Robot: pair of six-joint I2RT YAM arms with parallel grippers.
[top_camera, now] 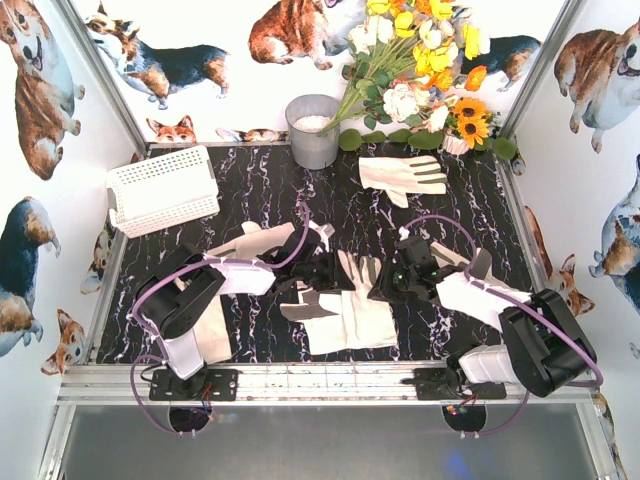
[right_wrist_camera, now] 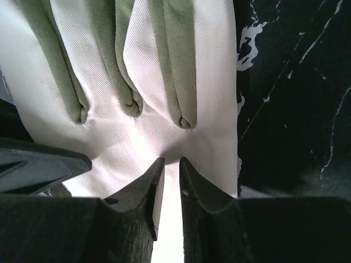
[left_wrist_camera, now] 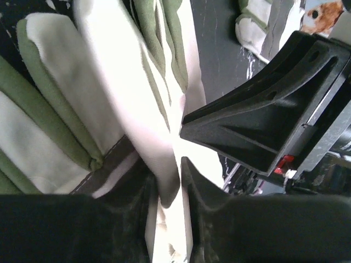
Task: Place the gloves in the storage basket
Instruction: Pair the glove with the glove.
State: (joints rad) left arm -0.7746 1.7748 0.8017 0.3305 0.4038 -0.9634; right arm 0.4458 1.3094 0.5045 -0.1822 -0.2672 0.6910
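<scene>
Overhead, the tabletop (top_camera: 250, 180) is seen with the left arm (top_camera: 190, 300) and right arm (top_camera: 510, 320) folded low and bent inward toward its middle. The basket (top_camera: 165, 188) is set at the back left corner, well apart from both. The near glove (top_camera: 345, 310) is spread flat between the tools; the far glove (top_camera: 403, 177) is laid at the back right. The left tool (top_camera: 300, 298) is closed on a fold at the near glove's left side, and the right tool (top_camera: 388, 283) is pinched on its right side.
</scene>
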